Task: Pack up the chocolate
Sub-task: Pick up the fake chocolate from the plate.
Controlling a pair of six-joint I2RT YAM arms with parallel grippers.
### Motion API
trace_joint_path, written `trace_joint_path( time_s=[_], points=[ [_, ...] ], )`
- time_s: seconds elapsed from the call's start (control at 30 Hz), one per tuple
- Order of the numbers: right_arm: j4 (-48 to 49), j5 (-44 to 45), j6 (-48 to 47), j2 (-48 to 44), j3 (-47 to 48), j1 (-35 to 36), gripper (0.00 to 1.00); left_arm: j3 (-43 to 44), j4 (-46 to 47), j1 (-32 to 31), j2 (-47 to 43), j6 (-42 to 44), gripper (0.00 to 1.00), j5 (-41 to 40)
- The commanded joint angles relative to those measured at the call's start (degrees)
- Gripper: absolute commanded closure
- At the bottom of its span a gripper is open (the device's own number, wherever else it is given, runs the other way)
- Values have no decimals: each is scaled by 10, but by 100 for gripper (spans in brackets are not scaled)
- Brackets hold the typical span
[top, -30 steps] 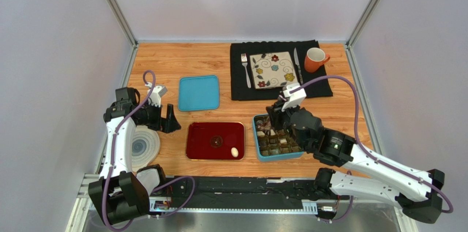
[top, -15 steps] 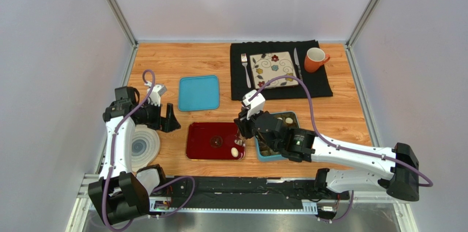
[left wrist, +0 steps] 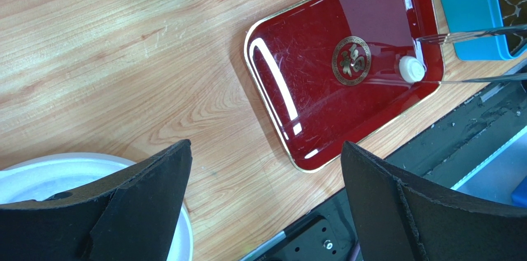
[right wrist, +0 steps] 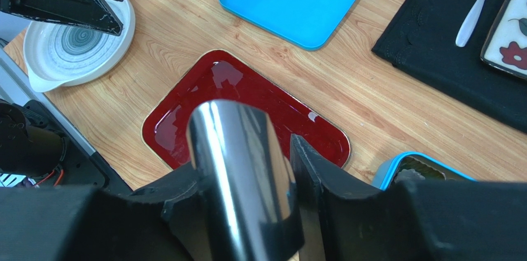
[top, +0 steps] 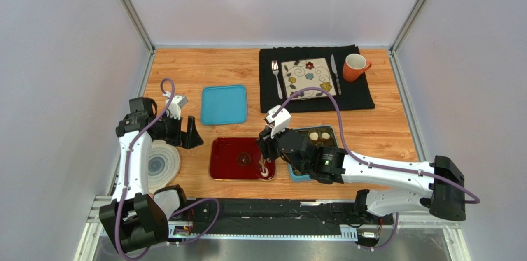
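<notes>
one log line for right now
right gripper: holds shiny metal tongs | tips: astride white round chocolate on red tray | left gripper: open

left arm folded up at its own side, left gripper (top: 187,132) pointing right, jaws wide apart. right arm stretched low toward centre, right gripper (top: 267,148) angled down, fingers clamped on metal tongs (right wrist: 238,150).

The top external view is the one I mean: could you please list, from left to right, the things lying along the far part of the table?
Blue lid → fork → square flowered plate → knife → orange mug. The black placemat lies under several of these, so I leave it out.
</notes>
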Motion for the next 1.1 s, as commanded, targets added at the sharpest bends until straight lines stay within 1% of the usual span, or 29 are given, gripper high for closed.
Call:
trace_joint_path(
  time_s=[0.0, 0.37, 0.4, 0.53, 0.67, 0.7, 0.8, 0.9, 1.0, 1.07],
  points=[
    [39, 21, 16, 3, -1, 5, 57, 20, -6, 4, -8, 14, 1, 3],
    [39, 23, 26, 12, -14, 4, 56, 17, -6, 4, -6, 18, 1, -1],
    [54, 22, 27, 13, -16, 4, 56, 17, -5, 4, -6, 18, 1, -2],
    [56, 18, 34, 15, -20, 5, 57, 17, -4, 4, -7, 17, 1, -1],
    [56, 17, 41, 15, -24, 5, 63, 17, -5, 4, -8, 16, 1, 0],
    [56, 17, 42, 14, -25, 5, 68, 17, -5, 4, -8, 17, 1, -1],
    [51, 18, 42, 11, -25, 8, 76, 16, -4, 4, -9, 17, 1, -3],
    [46, 25, 36, 4, -23, 9, 81, 17, -3, 4, -8, 14, 1, 0],
    [46, 34, 25, -4, -12, 8, 83, 18, -2, 4, -7, 13, 1, 1],
    [22, 45, 5, -14, 0, 8, 84, 18, -4, 4, -8, 13, 1, 2]
  ],
)
